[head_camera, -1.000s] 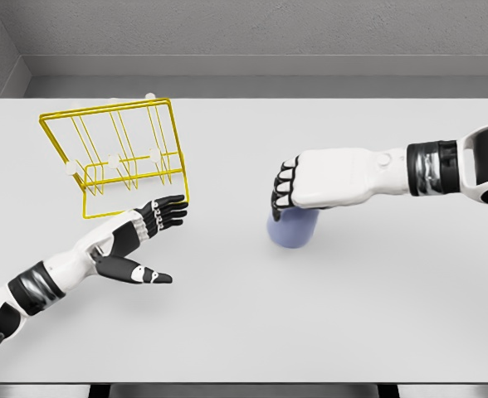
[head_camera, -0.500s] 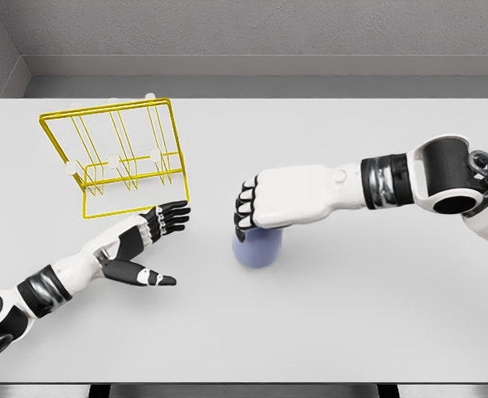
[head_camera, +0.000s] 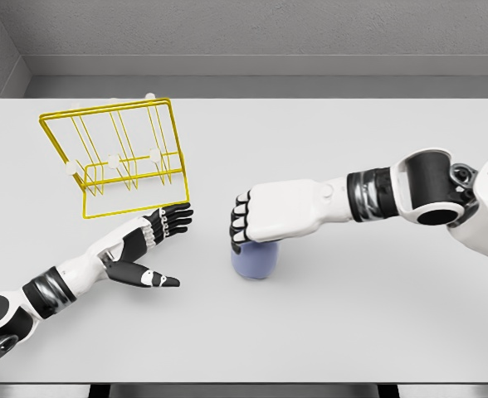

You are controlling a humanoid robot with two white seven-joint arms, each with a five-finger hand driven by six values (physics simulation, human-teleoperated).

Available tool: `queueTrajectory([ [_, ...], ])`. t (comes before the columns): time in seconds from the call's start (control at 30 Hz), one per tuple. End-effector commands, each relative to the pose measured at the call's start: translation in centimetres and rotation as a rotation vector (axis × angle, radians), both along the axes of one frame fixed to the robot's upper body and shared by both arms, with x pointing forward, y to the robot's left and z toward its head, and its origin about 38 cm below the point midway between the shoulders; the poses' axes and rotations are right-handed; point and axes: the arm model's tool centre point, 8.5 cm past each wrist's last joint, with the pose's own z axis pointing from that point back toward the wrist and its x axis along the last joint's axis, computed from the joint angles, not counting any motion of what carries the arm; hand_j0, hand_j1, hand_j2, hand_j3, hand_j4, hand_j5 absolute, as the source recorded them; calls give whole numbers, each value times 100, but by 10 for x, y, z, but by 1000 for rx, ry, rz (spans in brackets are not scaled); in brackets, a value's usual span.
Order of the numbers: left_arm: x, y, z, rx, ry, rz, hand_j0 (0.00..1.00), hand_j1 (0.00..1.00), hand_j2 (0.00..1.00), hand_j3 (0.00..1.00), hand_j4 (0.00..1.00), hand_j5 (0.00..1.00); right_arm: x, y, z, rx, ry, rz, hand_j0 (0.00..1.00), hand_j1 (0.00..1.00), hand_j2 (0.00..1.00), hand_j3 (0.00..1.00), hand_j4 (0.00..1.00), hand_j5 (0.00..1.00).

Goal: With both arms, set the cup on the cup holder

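Grey desk (head_camera: 352, 332): right hand (head_camera: 265, 214) clamps the blue cup (head_camera: 255, 259) at centre; left hand (head_camera: 144, 245) spread open lower left, below the yellow rack (head_camera: 115, 157).

Left hand (head_camera: 148, 240) spread — right hand (head_camera: 256, 217) curled

I am looking at two smooth white-shelled arms. Behind the fingers of the right five-finger hand (head_camera: 265, 217) I am seeing a blocky white back-of-hand shell; the fingers (head_camera: 239, 222) themselves are showing black segments with white caps. Further back, a grey-and-black ribbed wrist band is leading into a large black cylindrical joint. The left five-finger hand (head_camera: 140, 245) is showing a black palm and black fingers (head_camera: 174, 217) with small white knuckle patches, and a matching dark banded cuff behind.
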Motion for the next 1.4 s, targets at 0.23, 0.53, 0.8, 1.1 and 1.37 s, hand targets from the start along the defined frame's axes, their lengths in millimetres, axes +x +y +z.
queueTrajectory([
  [0.23, 0, 0, 0, 3, -2, -2, 100, 100, 100, 100, 100, 100, 6, -1, -5, -7, 5, -21, 64, 64, 64, 64, 64, 64],
  [0.53, -1, 1, 0, 4, -1, 0, 100, 100, 100, 100, 100, 100, 5, -3, -12, -9, 24, -29, 99, 99, 99, 99, 99, 99],
  [0.8, -1, 1, 0, 5, -3, -1, 100, 100, 100, 100, 100, 100, 7, -11, -8, -13, 15, -44, 100, 100, 100, 100, 100, 100],
  [1.1, 0, 0, 0, 11, -6, -4, 100, 100, 100, 100, 100, 100, 15, -33, 30, 48, -50, -95, 100, 100, 100, 100, 100, 100],
  [1.37, 11, -16, 2, 38, -2, -22, 100, 100, 100, 100, 100, 100, 26, -130, 109, 258, -55, -317, 100, 100, 100, 100, 100, 100],
])
